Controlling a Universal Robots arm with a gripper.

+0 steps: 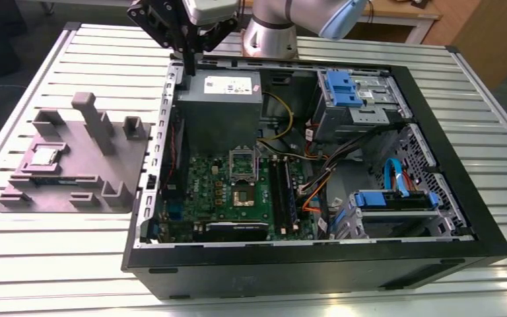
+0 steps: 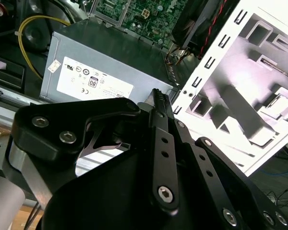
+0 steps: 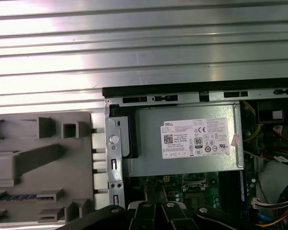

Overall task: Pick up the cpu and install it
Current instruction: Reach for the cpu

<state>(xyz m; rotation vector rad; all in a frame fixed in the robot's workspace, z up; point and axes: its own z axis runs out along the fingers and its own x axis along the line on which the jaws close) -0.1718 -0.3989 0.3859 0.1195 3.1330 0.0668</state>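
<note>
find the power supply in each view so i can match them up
Exterior view: power supply at the computer case's far end.
Second wrist view: power supply beside a yellow cable.
First wrist view: power supply beside the green motherboard.
Shared landmark: grey moulded tray outside the case.

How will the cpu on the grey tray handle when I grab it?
The cpu looks small, flat and rigid, so it is probably light. Its silvery metal top may be slick. It lies flat on the tray, so its thin edges likely offer little grip.
</note>
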